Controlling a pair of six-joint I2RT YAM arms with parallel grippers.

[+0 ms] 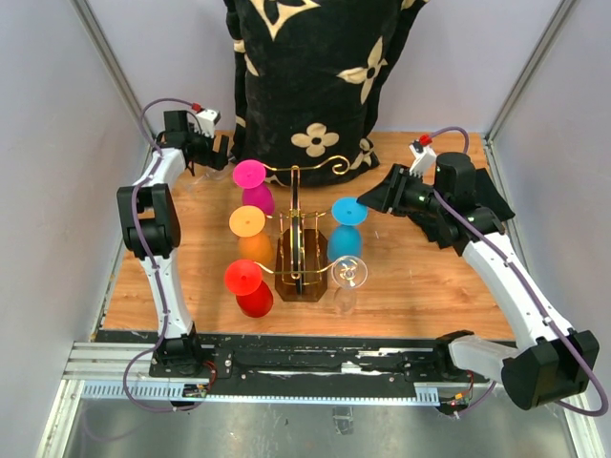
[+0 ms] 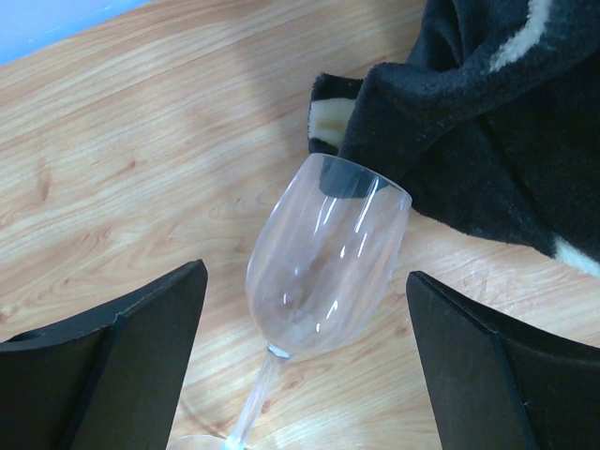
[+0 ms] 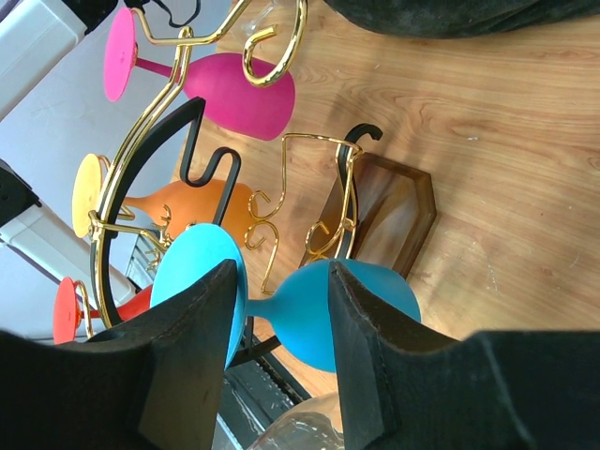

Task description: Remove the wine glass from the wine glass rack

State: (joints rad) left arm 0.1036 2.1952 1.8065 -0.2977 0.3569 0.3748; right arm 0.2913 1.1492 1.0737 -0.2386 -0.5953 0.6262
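Note:
The wine glass rack (image 1: 296, 186) is a gold wire stand on a dark brown base (image 1: 286, 279) at the table's middle. From it hang pink (image 1: 250, 176), orange (image 1: 248, 224), red (image 1: 244, 279), blue (image 1: 347, 212) and clear (image 1: 349, 274) wine glasses. Close to the blue glass's foot is my right gripper (image 1: 369, 201). In the right wrist view the right gripper (image 3: 284, 267) is part open and the blue glass (image 3: 305, 319) shows in the gap, stem untouched. My left gripper (image 1: 221, 151) is at the back left. The left gripper (image 2: 307, 272) is open around a clear wine glass (image 2: 323, 262) lying on the table, fingers apart from it.
A black blanket with cream flowers (image 1: 315, 76) is heaped at the back, and its edge (image 2: 487, 122) lies right behind the lying clear glass. Grey walls close in both sides. The rack's base (image 3: 394, 202) and gold scrolls (image 3: 298, 33) stand just beyond the right fingers.

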